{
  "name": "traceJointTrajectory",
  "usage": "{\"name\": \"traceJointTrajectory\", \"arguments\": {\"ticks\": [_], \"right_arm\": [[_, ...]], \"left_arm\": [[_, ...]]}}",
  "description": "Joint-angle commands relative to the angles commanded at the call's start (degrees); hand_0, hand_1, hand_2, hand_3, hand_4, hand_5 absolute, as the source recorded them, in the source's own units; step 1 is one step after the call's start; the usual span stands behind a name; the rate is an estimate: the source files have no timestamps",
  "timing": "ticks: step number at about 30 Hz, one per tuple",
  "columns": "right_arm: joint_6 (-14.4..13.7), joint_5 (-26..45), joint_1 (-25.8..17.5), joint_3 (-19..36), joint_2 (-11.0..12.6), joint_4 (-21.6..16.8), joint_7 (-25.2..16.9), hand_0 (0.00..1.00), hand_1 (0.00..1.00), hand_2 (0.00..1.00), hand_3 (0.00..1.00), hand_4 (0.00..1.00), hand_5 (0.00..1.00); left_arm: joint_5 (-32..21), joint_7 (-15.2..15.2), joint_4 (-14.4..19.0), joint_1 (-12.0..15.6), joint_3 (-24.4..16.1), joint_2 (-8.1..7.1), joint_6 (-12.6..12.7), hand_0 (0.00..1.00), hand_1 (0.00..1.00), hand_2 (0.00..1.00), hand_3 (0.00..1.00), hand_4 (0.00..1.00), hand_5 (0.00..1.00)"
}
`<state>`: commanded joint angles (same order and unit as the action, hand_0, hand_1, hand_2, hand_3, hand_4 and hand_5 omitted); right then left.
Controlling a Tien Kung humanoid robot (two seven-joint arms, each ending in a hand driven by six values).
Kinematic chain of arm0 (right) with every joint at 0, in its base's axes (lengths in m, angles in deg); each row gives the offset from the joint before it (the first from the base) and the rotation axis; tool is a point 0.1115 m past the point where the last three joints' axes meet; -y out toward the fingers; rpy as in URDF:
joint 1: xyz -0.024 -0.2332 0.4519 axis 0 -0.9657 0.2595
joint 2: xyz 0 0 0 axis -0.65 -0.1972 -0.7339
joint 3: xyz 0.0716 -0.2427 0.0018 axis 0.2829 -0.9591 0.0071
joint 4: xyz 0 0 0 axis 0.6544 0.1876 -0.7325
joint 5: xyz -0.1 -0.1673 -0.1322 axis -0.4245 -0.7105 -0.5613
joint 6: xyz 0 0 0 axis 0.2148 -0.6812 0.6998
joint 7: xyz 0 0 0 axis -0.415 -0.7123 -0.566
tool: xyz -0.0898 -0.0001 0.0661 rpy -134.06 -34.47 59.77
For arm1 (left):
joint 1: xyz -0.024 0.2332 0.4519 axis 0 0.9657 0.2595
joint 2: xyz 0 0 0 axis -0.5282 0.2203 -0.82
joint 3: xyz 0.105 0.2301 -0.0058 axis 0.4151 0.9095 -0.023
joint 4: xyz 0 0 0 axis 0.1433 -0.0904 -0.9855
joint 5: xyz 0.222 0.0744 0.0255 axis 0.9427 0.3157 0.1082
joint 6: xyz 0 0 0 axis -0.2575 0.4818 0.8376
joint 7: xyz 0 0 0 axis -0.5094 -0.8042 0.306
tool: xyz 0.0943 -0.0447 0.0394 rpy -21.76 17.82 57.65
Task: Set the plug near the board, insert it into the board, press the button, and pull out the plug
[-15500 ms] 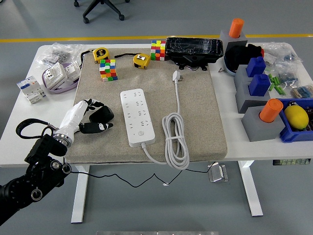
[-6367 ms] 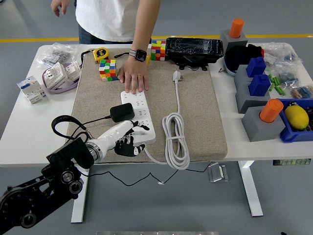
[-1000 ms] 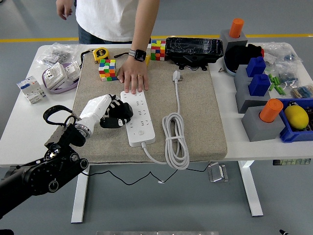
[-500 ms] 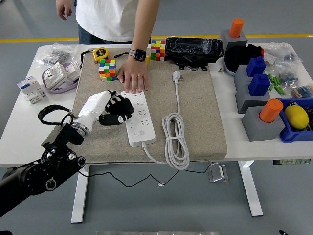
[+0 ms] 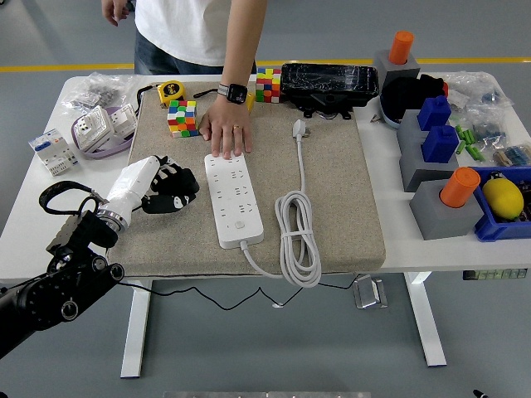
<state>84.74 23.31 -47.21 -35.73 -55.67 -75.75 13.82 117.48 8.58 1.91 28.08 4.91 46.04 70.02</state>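
1. black, blocky and matte, the plug sits inside the curled fingers of the left hand, which is closed around it just left of the board and clear of it; i judge the pull-out step is done or finishing.
2. a thin dark cable runs from the plug area toward the tabletop's near edge and hangs below it, so the plug is tethered and cannot go far.
3. the person's fingertips press on the board's far end, probably to pin the board so it does not lift or slide when the plug is tugged.
4. the board is a long white strip with rows of sockets and one round button near its near end, lying on the beige mat; its own white cord lies coiled to its right.
5. the right hand is out of view.
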Motion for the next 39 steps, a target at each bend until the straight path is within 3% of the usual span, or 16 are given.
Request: {"name": "traceJointTrajectory", "arguments": {"ticks": [5,6,11,12,17,18,23,24,28,29,30,35,36,39], "right_arm": [[0.00,0.05,0.10,-0.16,0.05,-0.06,-0.02,0.606,0.640,0.639,0.554,0.953,0.487],[0.00,0.07,0.09,-0.16,0.02,-0.02,-0.01,0.605,0.640,0.638,0.554,0.953,0.487],[0.00,0.12,0.00,-0.17,0.02,0.02,0.01,0.605,0.640,0.638,0.554,0.953,0.487],[0.00,0.11,-0.02,-0.18,0.03,0.01,0.00,0.604,0.640,0.638,0.554,0.953,0.487],[0.01,0.11,-0.06,-0.25,0.01,-0.01,0.01,0.604,0.640,0.638,0.554,0.953,0.487],[0.02,0.09,-0.06,-0.22,-0.02,-0.02,0.01,0.606,0.642,0.638,0.554,0.953,0.488],[0.01,-0.06,-0.11,0.12,-0.10,-0.01,0.01,0.606,0.642,0.638,0.554,0.953,0.488],[0.01,-0.05,-0.09,0.12,-0.09,-0.01,0.01,0.605,0.640,0.638,0.554,0.953,0.488],[0.01,-0.04,-0.11,0.13,-0.09,0.04,0.03,0.605,0.640,0.638,0.554,0.953,0.488],[-0.01,-0.05,-0.11,0.13,-0.08,0.06,0.03,0.605,0.640,0.638,0.554,0.953,0.488],[-0.02,-0.05,-0.10,0.13,-0.08,0.09,0.03,0.607,0.640,0.639,0.553,0.953,0.488],[-0.02,0.05,-0.19,-0.16,-0.24,0.27,0.03,0.607,0.640,0.639,0.553,0.953,0.488],[-0.02,0.10,-0.20,-0.26,-0.27,0.32,0.03,0.605,0.640,0.638,0.553,0.953,0.488],[-0.03,0.47,-0.16,-0.65,-0.43,0.73,0.02,0.605,0.640,0.638,0.553,0.953,0.488]], "left_arm": [[-0.24,-0.03,-0.27,0.20,0.19,0.09,-0.28,0.455,0.497,0.520,0.545,0.749,0.176],[-0.24,0.01,-0.32,0.21,0.26,0.08,-0.28,0.515,0.583,0.550,0.563,0.882,0.267],[-0.21,-0.18,-0.46,0.35,0.12,-0.05,-0.39,0.515,0.583,0.550,0.563,0.882,0.267],[-0.19,-0.34,-0.47,0.38,0.11,-0.07,-0.46,0.531,0.616,0.599,0.620,0.998,0.357],[0.48,-0.62,-0.64,0.69,-0.06,-0.14,-0.46,0.531,0.616,0.599,0.620,0.998,0.357],[0.56,-0.52,-0.57,0.82,-0.22,-0.18,-0.38,0.554,0.628,0.648,0.686,0.998,0.414],[1.57,-0.10,0.88,1.99,-2.00,-0.41,-0.05,0.554,0.628,0.648,0.686,0.998,0.414],[1.80,-0.02,1.44,2.36,-2.70,-0.44,-0.04,0.707,0.746,0.768,0.770,0.998,0.497],[1.77,0.71,3.90,3.98,-5.78,-0.39,0.20,0.707,0.746,0.768,0.770,0.998,0.497],[1.28,1.31,4.52,4.55,-6.84,-0.27,0.54,0.707,0.746,0.768,0.770,0.998,0.497],[0.31,2.06,5.08,5.09,-7.79,-0.14,0.98,0.697,0.753,0.769,0.771,0.998,0.590],[-9.69,8.26,8.20,8.36,-11.62,0.37,4.57,0.697,0.753,0.769,0.771,0.998,0.590],[-12.19,9.28,8.47,8.76,-12.15,0.45,4.88,0.619,0.681,0.681,0.715,0.955,0.550],[-18.83,11.41,9.20,10.31,-14.64,0.54,5.33,0.619,0.681,0.681,0.715,0.955,0.550]]}}
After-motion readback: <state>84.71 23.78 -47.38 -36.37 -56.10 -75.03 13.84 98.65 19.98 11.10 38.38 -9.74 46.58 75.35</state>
